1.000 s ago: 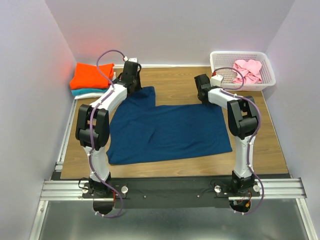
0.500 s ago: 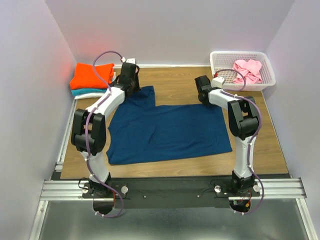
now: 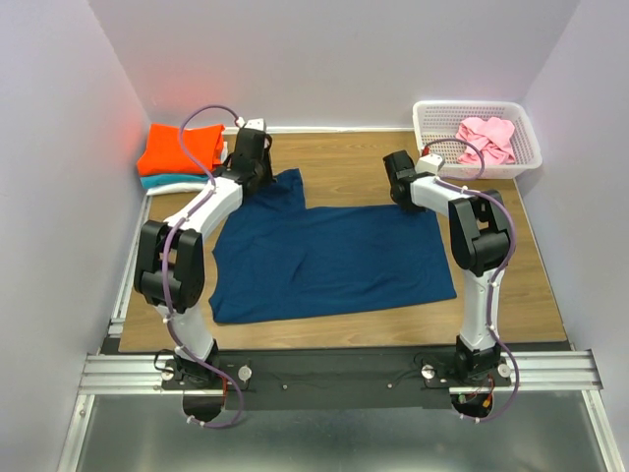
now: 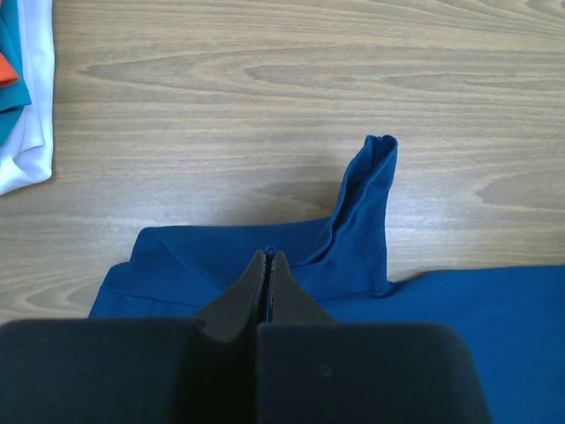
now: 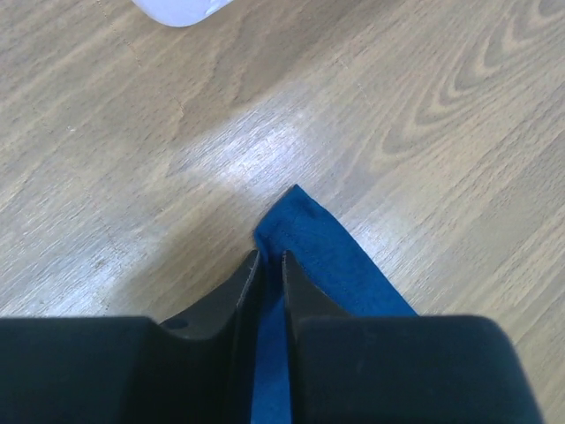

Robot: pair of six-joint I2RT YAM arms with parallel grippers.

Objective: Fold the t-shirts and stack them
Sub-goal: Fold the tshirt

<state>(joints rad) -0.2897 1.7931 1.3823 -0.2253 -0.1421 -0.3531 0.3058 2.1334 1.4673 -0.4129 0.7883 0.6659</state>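
Navy t-shirt [image 3: 329, 261] lay spread on the wooden table [image 3: 344, 162] between the two arms, its near hem towards the arm bases, with a few creases left of centre. No print showed on the upward face.

At the shirt's far left edge, beside the sleeve [image 3: 285, 187], the left gripper [image 4: 267, 256] stood with its jaws pressed together, and blue cloth was nipped at the tips. In the left wrist view the sleeve's end was turned up off the table just right of the fingers.

At the far right corner of the shirt, the right gripper [image 5: 269, 258] stood with its jaws drawn to a narrow slit. The cloth corner ran in between them and its point lay on the table just past the tips.

Further back, at the far left, a folded stack sat against the wall: orange t-shirt [image 3: 180, 147] on top, teal t-shirt [image 3: 162, 181] under it, white t-shirt [image 3: 179, 190] lowest. At the far right, a white lattice basket [image 3: 432, 110] held a crumpled pink t-shirt [image 3: 488, 138].
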